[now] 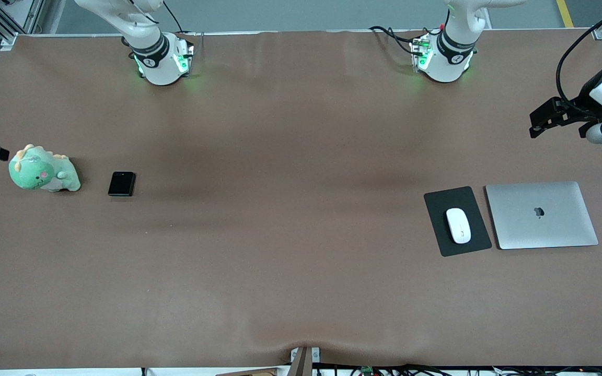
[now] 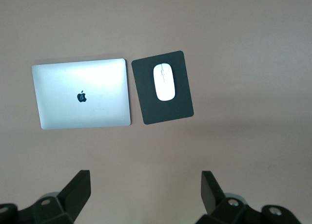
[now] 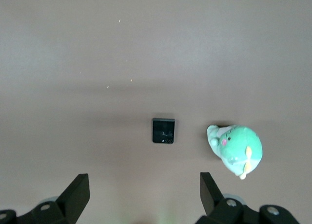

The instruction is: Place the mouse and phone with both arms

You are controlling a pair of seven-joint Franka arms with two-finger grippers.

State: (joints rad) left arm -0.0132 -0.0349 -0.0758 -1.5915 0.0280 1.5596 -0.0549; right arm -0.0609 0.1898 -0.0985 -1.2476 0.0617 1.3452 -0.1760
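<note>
The brown desk (image 1: 290, 219) is carrying everything, and the closed silver laptop (image 1: 541, 215), lying toward the left arm's end, is serving as the landmark. Just beside the laptop, on its side toward the right arm's end, a black mouse pad (image 1: 437, 201) is lying flat, and the white mouse (image 1: 458, 225) is sitting on it, apart from the laptop. Well apart from the laptop, toward the right arm's end of the desk, a green plush dinosaur (image 1: 44, 169) is resting near the small black phone (image 1: 122, 184), which is lying flat without touching it. The left claw (image 2: 145, 192) is hanging high over the desk with the laptop and the mouse in its sight, fingers spread wide and holding nothing; the right claw (image 3: 144, 192) is hovering high over the phone's area, likewise spread and empty. Judging by looks, the mouse is being light, hard and glossy, so it is likely slipping under a loose pinch; taking it across its narrow width at the middle seems safest. The phone is looking thin, stiff and smooth, sitting low on the desk, so gripping its two opposite long edges is probably the best hold, with care for the glass.
</note>
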